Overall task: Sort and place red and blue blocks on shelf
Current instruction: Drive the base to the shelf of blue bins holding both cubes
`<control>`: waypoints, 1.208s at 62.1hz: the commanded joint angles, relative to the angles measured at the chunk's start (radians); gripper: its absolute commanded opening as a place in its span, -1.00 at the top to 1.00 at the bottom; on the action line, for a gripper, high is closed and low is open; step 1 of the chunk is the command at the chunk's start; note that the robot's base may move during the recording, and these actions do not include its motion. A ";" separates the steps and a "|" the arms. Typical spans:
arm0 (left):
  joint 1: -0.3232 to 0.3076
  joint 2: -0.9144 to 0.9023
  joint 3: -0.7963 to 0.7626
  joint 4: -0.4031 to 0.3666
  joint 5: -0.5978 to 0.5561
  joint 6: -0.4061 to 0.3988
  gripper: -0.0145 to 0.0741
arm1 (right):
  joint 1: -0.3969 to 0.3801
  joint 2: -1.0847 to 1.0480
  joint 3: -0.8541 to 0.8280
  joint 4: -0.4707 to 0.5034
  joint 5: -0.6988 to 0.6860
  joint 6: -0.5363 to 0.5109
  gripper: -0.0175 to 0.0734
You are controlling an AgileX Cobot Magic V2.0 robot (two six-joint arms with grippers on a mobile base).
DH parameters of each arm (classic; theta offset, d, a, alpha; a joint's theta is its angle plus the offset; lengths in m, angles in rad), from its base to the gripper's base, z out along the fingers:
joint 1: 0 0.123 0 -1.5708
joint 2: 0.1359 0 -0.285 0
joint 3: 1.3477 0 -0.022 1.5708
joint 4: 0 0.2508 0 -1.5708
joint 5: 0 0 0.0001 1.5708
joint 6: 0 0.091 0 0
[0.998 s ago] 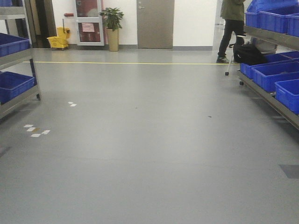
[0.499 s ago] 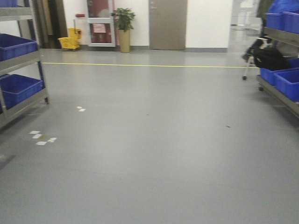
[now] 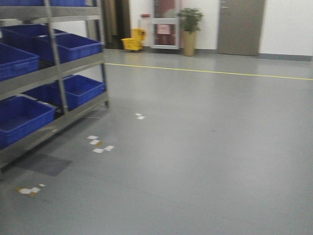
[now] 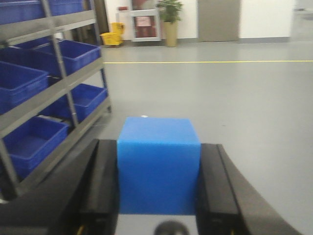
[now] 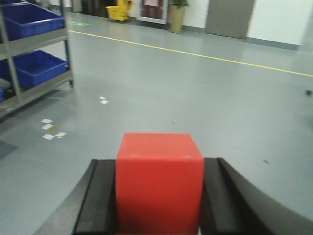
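Note:
My left gripper (image 4: 159, 147) is shut on the blue block (image 4: 159, 166), a plain cube held between its two black fingers (image 4: 105, 181) above the grey floor. My right gripper (image 5: 159, 164) is shut on the red block (image 5: 159, 183) in the same way. The shelf (image 3: 54, 73), a metal rack with grey rails, stands at the left in the front view. It also shows in the left wrist view (image 4: 54, 83) and in the right wrist view (image 5: 34, 44). Neither gripper shows in the front view.
Large blue bins (image 3: 68, 46) fill the rack's lanes. White tape scraps (image 3: 100, 146) lie on the grey floor (image 3: 210, 161). A yellow line (image 3: 210, 72) crosses the floor. A yellow mop bucket (image 3: 133, 41), a potted plant (image 3: 189, 29) and a grey door (image 3: 240, 27) stand at the far wall.
The front view has swung left: the left rack has come in large, and the right rack with its bins and the person have left the frame.

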 commanded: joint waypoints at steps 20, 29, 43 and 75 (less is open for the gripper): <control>0.000 0.011 -0.039 -0.003 -0.087 -0.004 0.39 | -0.004 0.006 -0.028 -0.010 -0.088 -0.010 0.49; 0.000 0.011 -0.039 -0.003 -0.087 -0.004 0.39 | -0.004 0.006 -0.028 -0.010 -0.088 -0.010 0.49; 0.000 0.011 -0.039 -0.003 -0.087 -0.004 0.39 | -0.004 0.006 -0.028 -0.010 -0.088 -0.010 0.49; 0.000 0.011 -0.039 -0.003 -0.087 -0.004 0.39 | -0.004 0.006 -0.028 -0.010 -0.088 -0.010 0.49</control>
